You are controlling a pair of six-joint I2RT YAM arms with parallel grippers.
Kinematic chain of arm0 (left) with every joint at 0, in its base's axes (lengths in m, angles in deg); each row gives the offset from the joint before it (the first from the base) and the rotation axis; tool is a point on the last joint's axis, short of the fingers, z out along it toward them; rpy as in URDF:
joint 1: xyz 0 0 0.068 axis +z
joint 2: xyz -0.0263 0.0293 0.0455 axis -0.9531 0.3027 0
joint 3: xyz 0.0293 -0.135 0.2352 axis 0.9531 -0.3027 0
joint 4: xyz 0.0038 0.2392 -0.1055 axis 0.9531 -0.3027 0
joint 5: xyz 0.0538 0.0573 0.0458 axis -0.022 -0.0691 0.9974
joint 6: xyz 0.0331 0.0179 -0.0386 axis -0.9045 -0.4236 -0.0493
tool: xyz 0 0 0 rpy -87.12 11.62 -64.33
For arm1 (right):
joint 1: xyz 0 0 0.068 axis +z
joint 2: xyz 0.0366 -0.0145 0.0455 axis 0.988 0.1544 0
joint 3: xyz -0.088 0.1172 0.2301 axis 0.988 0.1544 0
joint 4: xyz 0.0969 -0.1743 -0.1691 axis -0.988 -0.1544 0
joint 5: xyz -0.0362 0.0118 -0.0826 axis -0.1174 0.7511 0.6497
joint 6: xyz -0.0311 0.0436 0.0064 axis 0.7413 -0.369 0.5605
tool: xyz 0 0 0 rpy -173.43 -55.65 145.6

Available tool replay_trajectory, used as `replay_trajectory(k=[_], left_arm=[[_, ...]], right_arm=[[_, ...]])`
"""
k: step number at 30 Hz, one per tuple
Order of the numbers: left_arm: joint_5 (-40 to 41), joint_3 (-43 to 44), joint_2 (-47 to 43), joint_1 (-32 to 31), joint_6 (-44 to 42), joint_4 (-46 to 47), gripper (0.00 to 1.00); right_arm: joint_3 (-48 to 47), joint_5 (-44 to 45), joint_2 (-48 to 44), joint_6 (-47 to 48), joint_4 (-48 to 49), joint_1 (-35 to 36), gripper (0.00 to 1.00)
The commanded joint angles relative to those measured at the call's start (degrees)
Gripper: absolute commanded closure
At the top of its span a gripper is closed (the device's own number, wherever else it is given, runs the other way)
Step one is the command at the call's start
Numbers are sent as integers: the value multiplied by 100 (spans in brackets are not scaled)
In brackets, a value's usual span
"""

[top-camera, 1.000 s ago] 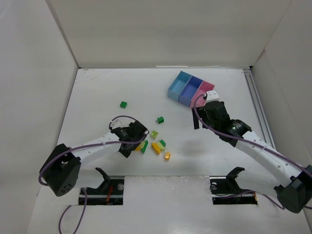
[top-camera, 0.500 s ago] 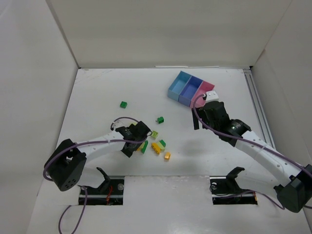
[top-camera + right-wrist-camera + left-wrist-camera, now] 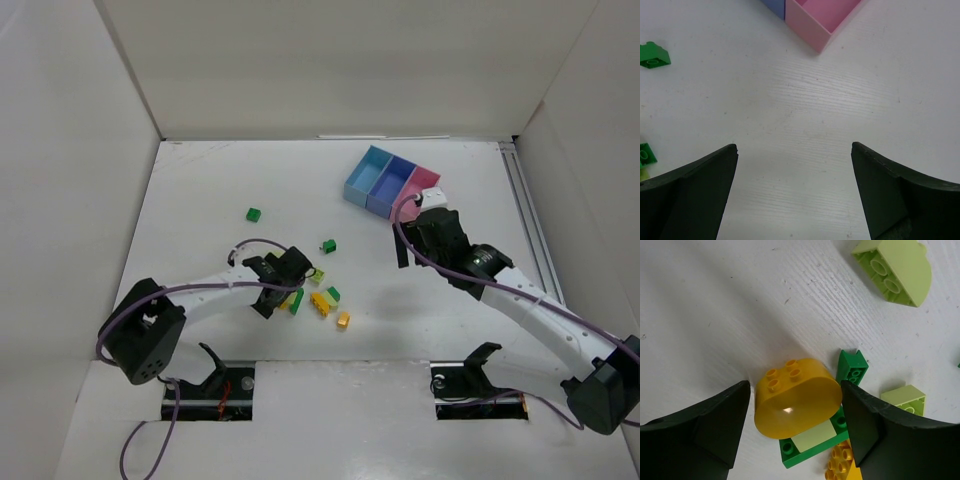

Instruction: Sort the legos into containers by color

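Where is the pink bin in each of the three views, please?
Top view: the pink bin, upper right, at the right end of the row.
Left wrist: not in it.
Right wrist: top edge, near the centre.
Shared landmark: the darker blue bin touching its side, in top and right wrist views.

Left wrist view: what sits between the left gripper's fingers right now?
A rounded yellow brick sits inside the left gripper, touching a dark green brick; the left wrist view shows this clearly.

Legos [image 3: 320, 302] front-left — containers [image 3: 392, 182] behind, right.
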Motion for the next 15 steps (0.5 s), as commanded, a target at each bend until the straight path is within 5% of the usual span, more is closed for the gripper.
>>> replay_trajectory(k=[1,15], left_arm=[[105,126,144,-19,80,-115,31],[-247,-67,-15,-423,282,-290,27]], right_arm=[[-188,34,-8,-112,-13,3,0],[-136,139,-8,-113,-171,3,0]])
